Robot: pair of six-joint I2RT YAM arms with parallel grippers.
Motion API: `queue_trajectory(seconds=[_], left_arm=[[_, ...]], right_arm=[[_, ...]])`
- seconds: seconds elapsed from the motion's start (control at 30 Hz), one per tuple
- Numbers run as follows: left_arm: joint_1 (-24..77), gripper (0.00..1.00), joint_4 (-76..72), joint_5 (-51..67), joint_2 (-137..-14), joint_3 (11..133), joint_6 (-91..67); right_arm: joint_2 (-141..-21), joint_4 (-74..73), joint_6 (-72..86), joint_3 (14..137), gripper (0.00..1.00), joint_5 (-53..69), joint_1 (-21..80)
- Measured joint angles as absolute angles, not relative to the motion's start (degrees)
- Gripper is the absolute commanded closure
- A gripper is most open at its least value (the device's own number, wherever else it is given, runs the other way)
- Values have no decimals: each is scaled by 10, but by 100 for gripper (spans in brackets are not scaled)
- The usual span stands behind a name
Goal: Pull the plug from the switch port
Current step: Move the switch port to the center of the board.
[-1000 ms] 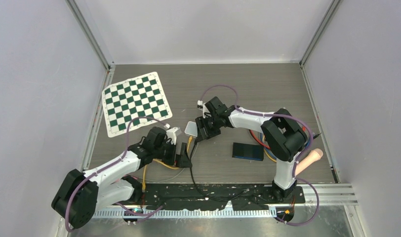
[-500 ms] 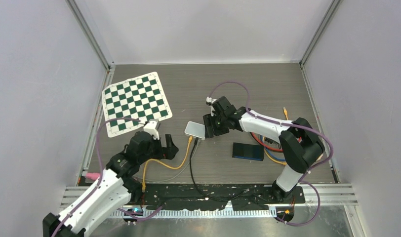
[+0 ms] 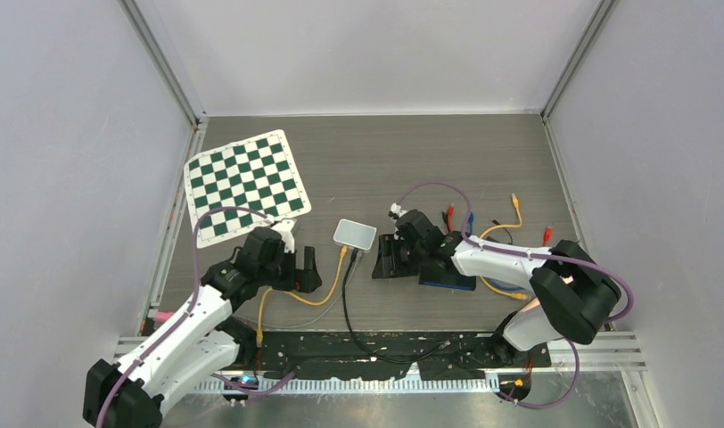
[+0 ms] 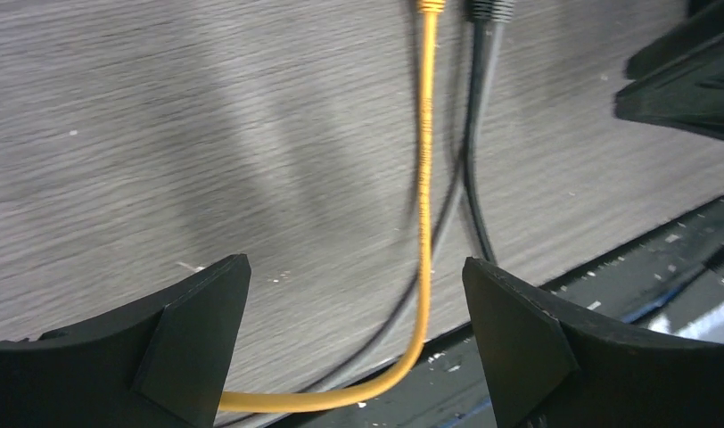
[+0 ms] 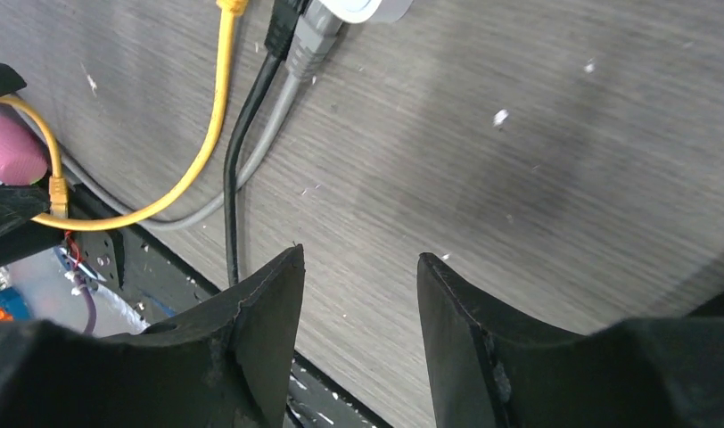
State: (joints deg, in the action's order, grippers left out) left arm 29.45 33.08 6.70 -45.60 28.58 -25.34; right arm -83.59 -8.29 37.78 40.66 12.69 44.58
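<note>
Top external view shows the small pale grey switch box (image 3: 354,234) in the middle of the frame, its yellow plug (image 3: 343,253) still stuck in. Both arms have just backed away from it. The left gripper (image 3: 309,269) has jaws wide apart, the right gripper (image 3: 381,259) has jaws apart too, both empty. No pull has worked yet, I think.
</note>
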Motion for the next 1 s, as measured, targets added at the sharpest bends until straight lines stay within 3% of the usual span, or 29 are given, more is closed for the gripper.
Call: queue_trajectory(seconds=[0.17,0.63,1.0], left_arm=[[295,9,319,126,-444,271,-269],[382,10,267,208,-572,255,-294],[445,16,180,270,-674,272,-320]], right_arm=[[-830,-70,392,397,44,133,457],[-830,-64,394,396,44,135,457],[-830,-64,394,396,44,136,457]])
